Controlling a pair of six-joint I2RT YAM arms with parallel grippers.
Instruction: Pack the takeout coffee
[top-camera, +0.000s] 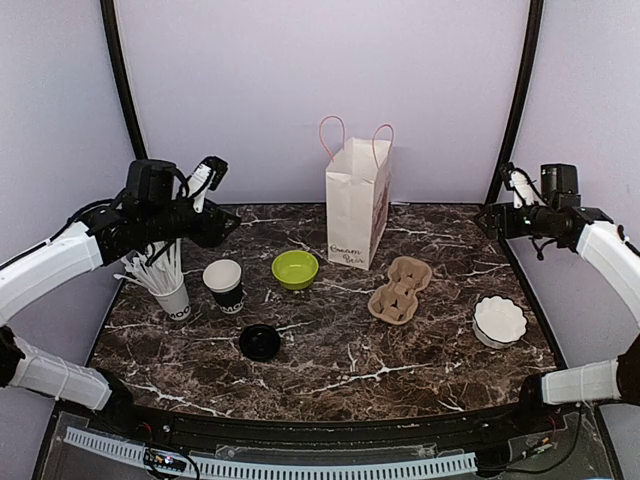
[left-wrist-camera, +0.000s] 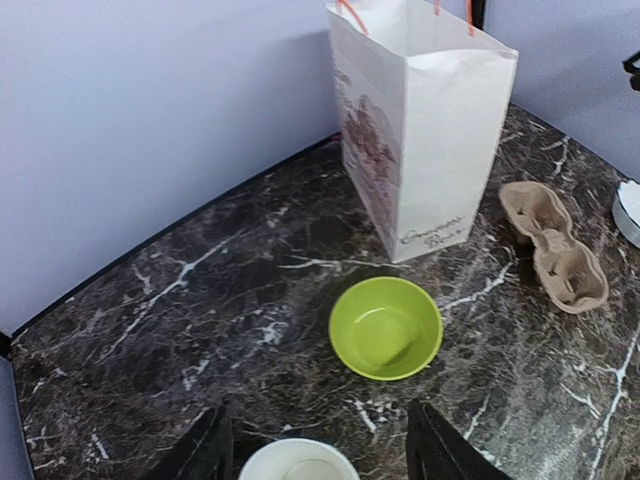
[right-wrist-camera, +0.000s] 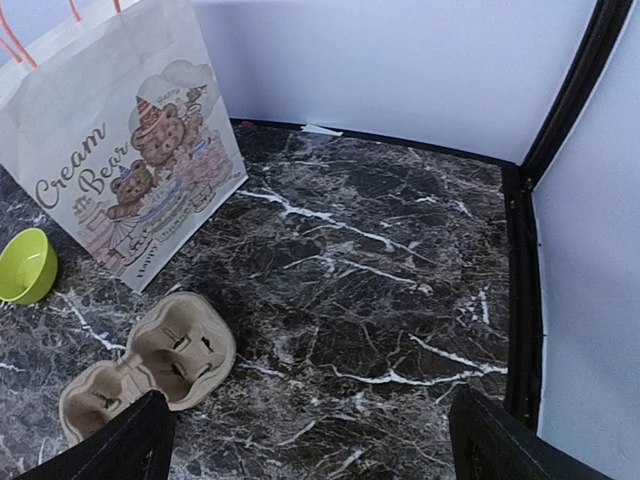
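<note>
White paper bag (right-wrist-camera: 120, 170) lettered "Cream Bear", black cup (top-camera: 223, 285) nearby

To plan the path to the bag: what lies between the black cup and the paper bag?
The green bowl sits between the cup and the bag, apart from both; the top view shows it.

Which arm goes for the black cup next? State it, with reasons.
Left, likely. The left hand hangs open near the cup, whose white rim shows between its fingers in its wrist view; the lid lies close by. The right hand is far across the table.
</note>
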